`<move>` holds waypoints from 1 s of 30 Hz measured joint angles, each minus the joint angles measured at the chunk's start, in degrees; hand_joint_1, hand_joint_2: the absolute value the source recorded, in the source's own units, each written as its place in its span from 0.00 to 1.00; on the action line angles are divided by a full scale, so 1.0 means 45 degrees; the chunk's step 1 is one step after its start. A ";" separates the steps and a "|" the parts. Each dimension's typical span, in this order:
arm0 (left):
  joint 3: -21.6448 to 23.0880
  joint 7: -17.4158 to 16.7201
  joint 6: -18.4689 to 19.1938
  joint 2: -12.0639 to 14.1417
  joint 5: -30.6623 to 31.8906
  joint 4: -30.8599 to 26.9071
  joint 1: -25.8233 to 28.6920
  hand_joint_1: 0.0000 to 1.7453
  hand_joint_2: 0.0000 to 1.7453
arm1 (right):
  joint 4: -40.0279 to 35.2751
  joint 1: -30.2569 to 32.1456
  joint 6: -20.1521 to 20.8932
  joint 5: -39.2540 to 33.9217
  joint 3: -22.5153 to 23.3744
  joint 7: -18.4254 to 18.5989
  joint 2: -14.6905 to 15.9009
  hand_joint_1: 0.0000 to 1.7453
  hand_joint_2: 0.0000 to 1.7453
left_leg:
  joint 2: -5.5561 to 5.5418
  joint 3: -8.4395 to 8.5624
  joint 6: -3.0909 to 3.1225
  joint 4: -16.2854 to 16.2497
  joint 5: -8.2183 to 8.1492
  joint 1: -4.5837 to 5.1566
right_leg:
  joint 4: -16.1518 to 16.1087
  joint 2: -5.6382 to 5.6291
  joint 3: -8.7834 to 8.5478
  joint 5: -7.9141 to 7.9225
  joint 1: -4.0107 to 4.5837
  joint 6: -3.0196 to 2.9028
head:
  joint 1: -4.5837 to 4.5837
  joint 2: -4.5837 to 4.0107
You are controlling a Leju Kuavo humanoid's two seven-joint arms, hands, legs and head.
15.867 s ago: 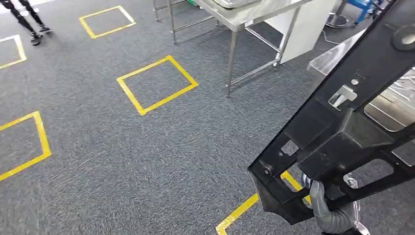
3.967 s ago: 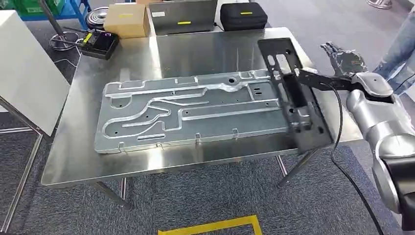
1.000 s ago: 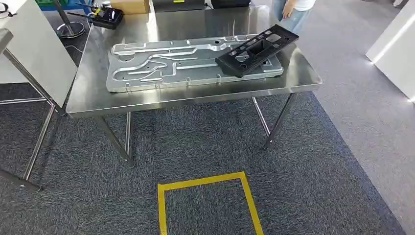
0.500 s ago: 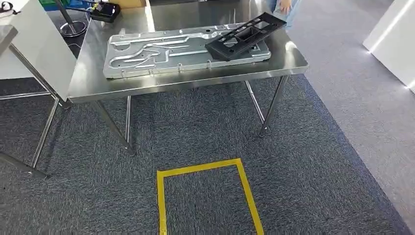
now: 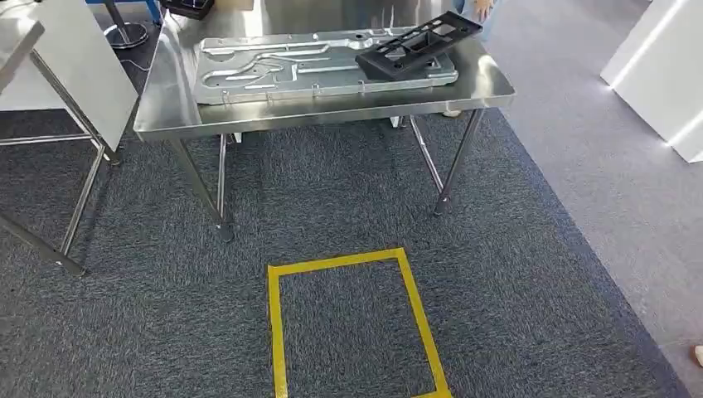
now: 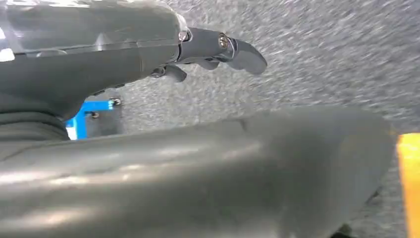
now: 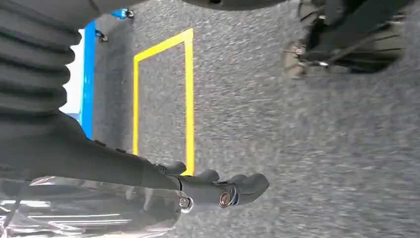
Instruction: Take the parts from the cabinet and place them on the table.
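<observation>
1. Currently on bench (image 5: 166,116): black part (image 5: 417,35) lying across right end of silver metal panel (image 5: 273,66).
2. Left hand (image 6: 218,49) and right hand (image 7: 218,191): empty, fingers loosely apart, above carpet (image 5: 348,199).
3. Yellow tape square (image 5: 352,323) on floor.

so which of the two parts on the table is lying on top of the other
The black plastic frame: it rests tilted on the right end of the large silver metal panel, which lies flat on the table.

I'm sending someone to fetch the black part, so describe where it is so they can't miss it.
Find the stainless steel table on the grey carpet. A big silver stamped metal panel lies flat on it. The black plastic part rests tilted on that panel's right end: a dark frame with cut-out openings, unlike the shiny metal under it.
</observation>
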State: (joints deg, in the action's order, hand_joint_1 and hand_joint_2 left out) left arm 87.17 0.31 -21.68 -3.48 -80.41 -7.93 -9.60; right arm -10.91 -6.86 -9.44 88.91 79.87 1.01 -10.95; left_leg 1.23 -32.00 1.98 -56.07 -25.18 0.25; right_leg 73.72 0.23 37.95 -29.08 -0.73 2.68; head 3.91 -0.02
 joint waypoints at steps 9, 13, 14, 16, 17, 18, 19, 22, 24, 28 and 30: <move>0.0000 -0.0073 -0.0088 -0.0039 0.0000 -0.0005 -0.0295 0.00 0.00 | 0.0000 -0.0117 0.0136 -0.0078 -0.0029 0.0078 0.0015 0.00 1.00 | -0.0125 -0.0981 -0.0548 -0.0808 -0.0092 -0.0013 | -0.4276 0.0032 -0.2541 -0.0002 0.0086 -0.0811 | -0.0005 0.0000; -0.0005 -0.0175 -0.0073 -0.0039 0.0000 -0.0005 -0.0157 0.00 0.00 | 0.0000 -0.0063 0.0262 -0.0063 -0.0058 0.0000 0.0010 0.00 1.00 | -0.0157 -0.1861 -0.0799 -0.4161 -0.1962 -0.0136 | -0.4182 0.0045 -0.1862 0.0476 0.0108 -0.0848 | 0.0000 0.0000; 0.0000 -0.0189 -0.0053 -0.0034 0.0000 -0.0005 -0.0114 0.00 0.00 | 0.0000 -0.0049 0.0282 -0.0053 -0.0073 -0.0034 0.0010 0.00 1.00 | -0.0157 -0.1660 -0.0820 -0.4164 -0.1614 -0.0159 | -0.4108 0.0045 -0.1666 0.0564 0.0102 -0.0821 | 0.0000 0.0000; -0.0005 -0.0292 0.0005 -0.0005 0.0000 -0.0005 -0.0052 0.00 0.00 | 0.0000 -0.0031 0.0311 0.0030 -0.0131 -0.0136 0.0010 0.00 1.00 | -0.0155 -0.0445 -0.0792 -0.2553 -0.0793 -0.0195 | -0.3959 0.0043 -0.1385 0.0661 0.0091 -0.0749 | 0.0000 0.0000; -0.0005 -0.0325 0.0010 0.0000 0.0000 -0.0005 -0.0030 0.00 0.00 | 0.0000 -0.0033 0.0350 0.0083 -0.0180 -0.0184 0.0000 0.00 1.00 | -0.0155 0.0386 -0.0748 -0.1336 -0.0625 -0.0197 | -0.3874 0.0042 -0.1302 0.0694 0.0084 -0.0702 | 0.0000 0.0000; -0.0005 -0.0325 0.0010 0.0000 0.0000 -0.0005 -0.0020 0.00 1.00 | 0.0000 -0.0031 0.0369 0.0141 -0.0242 -0.0214 -0.0005 0.00 1.00 | -0.0157 0.1052 -0.0668 -0.0286 -0.0954 -0.0167 | -0.3792 0.0048 -0.1216 0.0726 0.0115 -0.0644 | 0.0000 0.0000; -0.0005 -0.0325 0.0014 0.0005 0.0000 -0.0005 0.0015 0.00 1.00 | 0.0000 -0.0037 0.0369 0.0165 -0.0301 -0.0223 -0.0005 0.00 0.00 | -0.0178 0.1154 -0.0570 -0.0049 -0.0963 -0.0103 | -0.3725 0.0053 -0.1142 0.0769 0.0132 -0.0568 | -0.0005 0.0000; -0.0010 -0.0340 0.0034 0.0005 0.0010 -0.0005 0.0206 0.00 1.00 | 0.0000 -0.0045 0.0355 0.0194 -0.0559 -0.0233 -0.0005 0.00 0.00 | -0.0170 0.0948 -0.0283 -0.0013 -0.0919 -0.0094 | -0.3741 0.0052 -0.1100 0.0932 0.0133 -0.0323 | 0.0000 0.0000; -0.0010 -0.0340 0.0102 0.0000 0.0000 -0.0005 0.0235 0.00 1.00 | 0.0000 -0.0015 0.0277 0.0194 -0.0709 -0.0277 -0.0005 0.00 0.00 | -0.0133 0.0902 -0.0045 0.0094 -0.0730 -0.0173 | -0.3284 -0.0001 -0.0915 0.0471 0.0087 -0.0209 | 0.0000 0.0000; -0.0015 -0.0272 0.0184 0.0005 0.0000 -0.0005 0.0312 0.00 1.00 | 0.0000 0.0028 0.0228 0.0194 -0.0942 -0.0471 -0.0005 0.00 0.00 | -0.0117 0.0617 0.0049 0.0061 -0.0554 -0.0104 | 0.0326 -0.0015 0.0582 -0.1331 0.0013 -0.0065 | 0.0000 0.0000; -0.0019 -0.0262 0.0175 0.0005 0.0000 -0.0005 0.0353 0.00 1.00 | 0.0000 0.0066 0.0233 0.0194 -0.1044 -0.0486 -0.0005 0.00 0.00 | -0.0123 0.0584 0.0024 0.0016 -0.0538 -0.0096 | -0.0340 -0.0013 0.0103 -0.0775 -0.0009 -0.0075 | 0.0000 0.0000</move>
State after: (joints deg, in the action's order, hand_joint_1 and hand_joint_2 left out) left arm 87.08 -0.87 -20.90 -3.45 -80.41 -7.96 -8.01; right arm -10.91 -6.56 -8.39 89.79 75.16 -1.18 -10.97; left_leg 0.68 -29.37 2.09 -56.00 -27.60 -0.18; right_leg 72.19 0.17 38.41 -32.57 -0.77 2.34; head 3.91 -0.02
